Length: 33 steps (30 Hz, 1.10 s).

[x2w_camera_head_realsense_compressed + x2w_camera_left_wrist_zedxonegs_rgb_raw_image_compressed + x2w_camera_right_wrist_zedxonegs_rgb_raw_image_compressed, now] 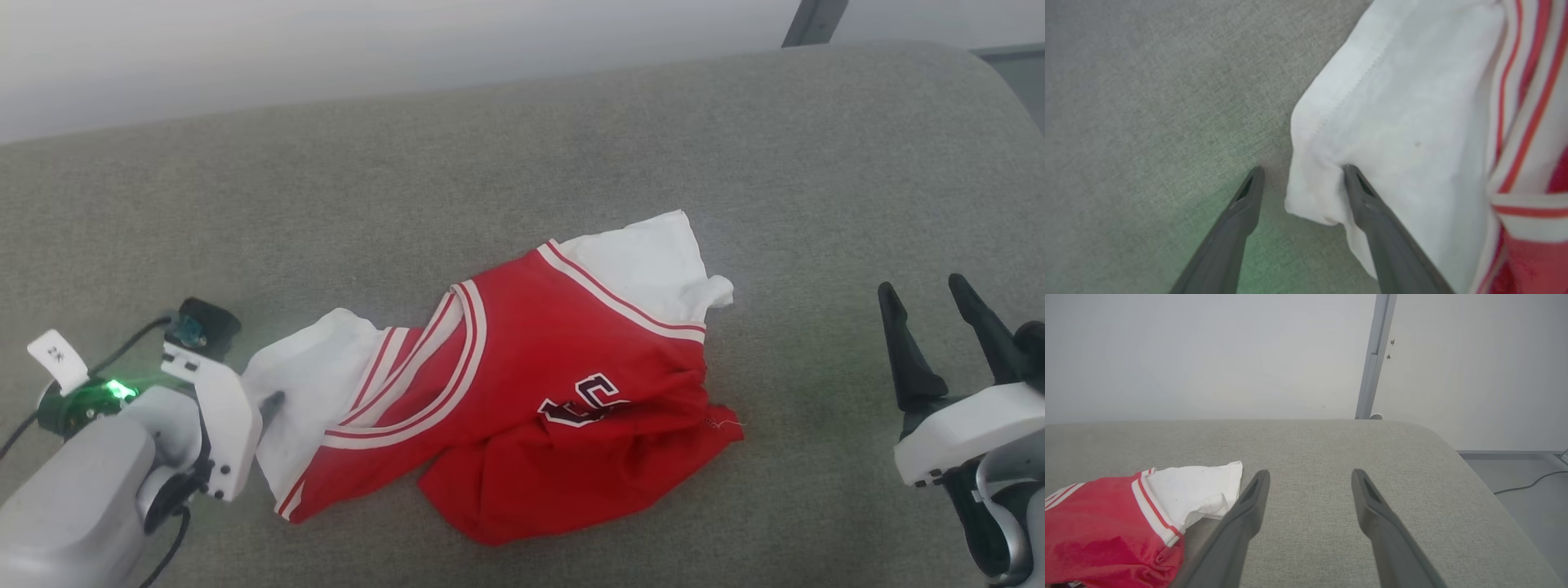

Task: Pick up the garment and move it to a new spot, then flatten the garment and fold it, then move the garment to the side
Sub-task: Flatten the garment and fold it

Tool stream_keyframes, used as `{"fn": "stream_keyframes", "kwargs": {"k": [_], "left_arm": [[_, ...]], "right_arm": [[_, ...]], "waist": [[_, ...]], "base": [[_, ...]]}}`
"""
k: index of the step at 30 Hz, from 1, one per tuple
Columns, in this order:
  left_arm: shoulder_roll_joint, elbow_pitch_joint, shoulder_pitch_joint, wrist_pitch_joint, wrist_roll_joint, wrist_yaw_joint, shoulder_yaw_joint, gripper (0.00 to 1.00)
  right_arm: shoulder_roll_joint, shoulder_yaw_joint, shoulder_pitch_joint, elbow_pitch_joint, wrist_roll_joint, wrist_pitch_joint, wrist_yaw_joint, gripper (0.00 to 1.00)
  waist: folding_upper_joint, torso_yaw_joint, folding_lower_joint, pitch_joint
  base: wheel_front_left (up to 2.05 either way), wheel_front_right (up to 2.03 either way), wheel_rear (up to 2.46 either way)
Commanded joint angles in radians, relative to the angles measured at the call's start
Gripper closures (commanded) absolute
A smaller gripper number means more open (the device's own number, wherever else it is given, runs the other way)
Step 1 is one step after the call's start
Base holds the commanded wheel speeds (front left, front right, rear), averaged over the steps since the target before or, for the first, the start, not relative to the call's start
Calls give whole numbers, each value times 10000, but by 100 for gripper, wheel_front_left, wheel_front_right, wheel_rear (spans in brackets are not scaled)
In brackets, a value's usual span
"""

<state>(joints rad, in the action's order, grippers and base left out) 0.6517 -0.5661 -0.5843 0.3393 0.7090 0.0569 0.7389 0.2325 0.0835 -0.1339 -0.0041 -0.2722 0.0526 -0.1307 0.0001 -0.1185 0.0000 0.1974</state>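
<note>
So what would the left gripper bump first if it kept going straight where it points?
Probably the white sleeve of the garment: its corner sits between the fingers of the open left gripper. Depth is unclear; the grey cushion underneath might come first.

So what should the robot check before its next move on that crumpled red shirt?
1. Is the left gripper open: ok.
2. Is a corner of the white sleeve between its fingers: ok, one finger touches the cloth.
3. Is the right gripper open and apart from the garment: ok.
4. Does the garment lie flat: not ok, it is bunched, with cloth folded over the lettering.
5. Is the garment wholly on the grey surface: ok.
6. Would both sleeve layers be caught: cannot tell.
</note>
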Motion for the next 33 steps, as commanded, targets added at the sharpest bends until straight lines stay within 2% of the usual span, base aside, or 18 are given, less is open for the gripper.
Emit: {"fn": "stream_keyframes", "kwargs": {"k": [1, 3, 4, 5, 6, 9, 14, 20, 25, 31, 32, 33], "left_arm": [[-140, -400, -31, 153, 32, -25, 70, 2], [-275, -832, -136, 267, -7, 19, 179, 25], [-351, -1066, -201, 350, -30, -20, 216, 43], [-434, -1270, -223, 472, -3, 47, 297, 76], [-522, -1460, -238, 554, 59, 80, 334, 100], [-798, -1910, -348, 668, 246, 177, 292, 100], [-797, -2141, -485, 745, 477, 102, 136, 100], [-319, -1417, -278, 1058, 656, -477, -103, 100], [287, -426, 172, 1464, 809, -1218, -353, 100], [597, 671, 837, 1705, 1117, -1611, -458, 100], [556, 805, 910, 1622, 1179, -1619, -499, 91], [514, 910, 968, 1572, 1243, -1643, -521, 75]], "right_arm": [[44, -2, -113, -24, -46, -49, 0, 0], [47, 11, -120, -29, -58, -63, 0, 0], [53, 27, -120, -35, -53, -61, 0, 0], [47, 31, -127, -41, -44, -55, 0, 0], [42, 41, -132, -46, -28, -42, 0, 0], [25, 72, -183, -32, 30, -12, 0, 0], [19, 201, -108, -8, 82, 53, 0, 0], [17, 307, 57, -38, 187, 92, 0, 0], [2, 318, 161, -93, 222, 150, 0, 0], [-1, 230, 87, -39, 142, 207, 0, 0], [0, 185, 70, -20, 109, 229, 0, 0], [16, 134, 55, 1, 87, 257, 0, 0]], "waist": [[-1, -44, 0, 61], [-1, -55, 0, 98], [-1, -51, 0, 120], [-1, -47, 0, 138], [-1, -35, 0, 157], [-1, 20, 0, 182], [-1, 254, 0, 49], [-1, 598, 0, -172], [-1, 836, 0, -272], [-1, 983, 0, -302], [-1, 996, 0, -306], [-1, 1004, 0, -310]], "base": [[0, 0, 0], [0, 0, 0], [0, 0, 0], [0, 0, 0], [0, 0, 0], [0, 0, 0], [0, 0, 0], [0, 0, 0], [0, 0, 0], [0, 0, 0], [0, 0, 0], [0, 0, 0]]}}
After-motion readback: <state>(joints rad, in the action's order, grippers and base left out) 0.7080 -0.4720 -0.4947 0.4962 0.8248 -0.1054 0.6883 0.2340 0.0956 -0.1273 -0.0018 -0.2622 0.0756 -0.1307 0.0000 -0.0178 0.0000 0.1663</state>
